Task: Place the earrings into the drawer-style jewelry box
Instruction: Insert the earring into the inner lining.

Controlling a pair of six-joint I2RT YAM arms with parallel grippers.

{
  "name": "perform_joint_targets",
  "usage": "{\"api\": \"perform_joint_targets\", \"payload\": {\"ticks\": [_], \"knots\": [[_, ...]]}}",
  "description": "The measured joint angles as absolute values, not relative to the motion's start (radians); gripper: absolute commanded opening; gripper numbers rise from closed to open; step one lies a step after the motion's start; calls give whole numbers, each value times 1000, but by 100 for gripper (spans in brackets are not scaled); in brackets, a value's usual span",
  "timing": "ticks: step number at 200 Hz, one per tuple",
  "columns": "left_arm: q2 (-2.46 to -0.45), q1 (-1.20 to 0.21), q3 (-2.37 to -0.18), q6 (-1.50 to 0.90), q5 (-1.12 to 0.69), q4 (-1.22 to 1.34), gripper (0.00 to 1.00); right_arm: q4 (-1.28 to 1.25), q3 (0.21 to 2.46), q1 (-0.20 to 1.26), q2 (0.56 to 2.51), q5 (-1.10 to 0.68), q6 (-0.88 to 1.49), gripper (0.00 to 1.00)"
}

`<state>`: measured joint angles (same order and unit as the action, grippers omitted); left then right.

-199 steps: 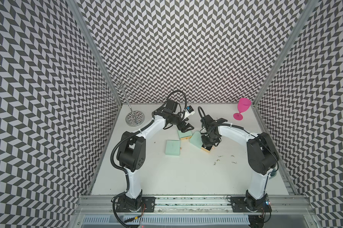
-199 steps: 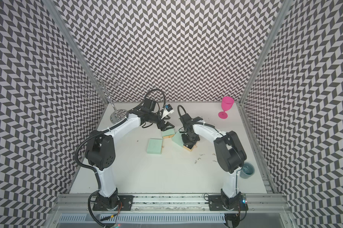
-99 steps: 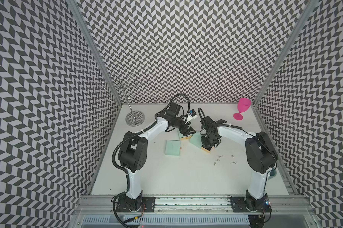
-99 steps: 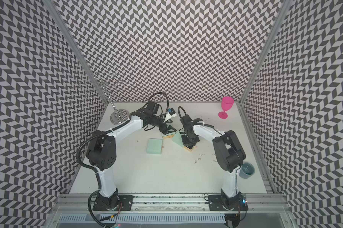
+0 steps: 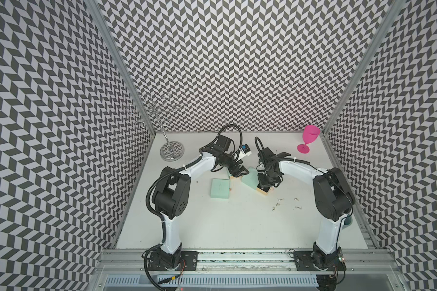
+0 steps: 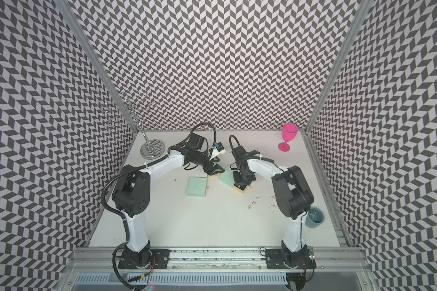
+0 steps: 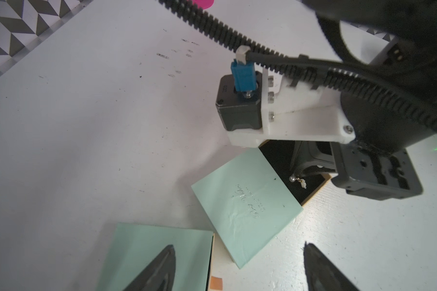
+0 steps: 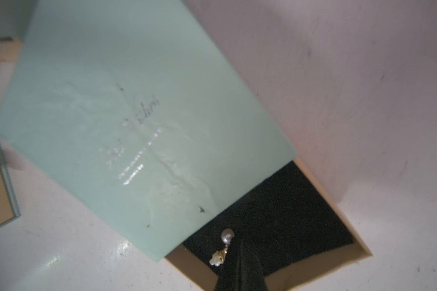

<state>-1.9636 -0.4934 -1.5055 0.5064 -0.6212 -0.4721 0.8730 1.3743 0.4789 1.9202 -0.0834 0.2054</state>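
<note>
A mint-green drawer-style jewelry box (image 5: pixel 249 179) lies mid-table, and its black-lined drawer (image 8: pixel 288 214) is pulled out toward the right arm. My right gripper (image 8: pixel 240 252) is shut on a pearl-and-gold earring (image 8: pixel 223 245) that hangs just over the drawer's lining. The left wrist view shows that earring (image 7: pixel 298 180) too. My left gripper (image 7: pixel 239 244) is open, low over a second mint box (image 7: pixel 157 252) and the first box's corner. Several loose earrings (image 5: pixel 278 200) lie on the table in front of the right arm.
A third mint box (image 5: pixel 220 188) lies left of centre with a tiny metal piece (image 5: pixel 230 188) beside it. A chrome wire stand (image 5: pixel 171 151) is in the back left corner and a pink goblet (image 5: pixel 309 138) at the back right. A grey-blue cup (image 6: pixel 314 217) stands by the right arm's base.
My left gripper has come forward and down toward the mint boxes, its jaws narrowing slightly. The right gripper has stayed over the drawer with the earring.
</note>
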Motion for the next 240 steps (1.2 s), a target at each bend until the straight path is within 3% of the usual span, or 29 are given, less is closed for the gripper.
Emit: {"api": "perform_joint_targets", "payload": {"ticks": [240], "knots": [[-2012, -517, -1485, 570, -582, -472, 77, 877, 1379, 475, 1876, -94, 207, 5]]}}
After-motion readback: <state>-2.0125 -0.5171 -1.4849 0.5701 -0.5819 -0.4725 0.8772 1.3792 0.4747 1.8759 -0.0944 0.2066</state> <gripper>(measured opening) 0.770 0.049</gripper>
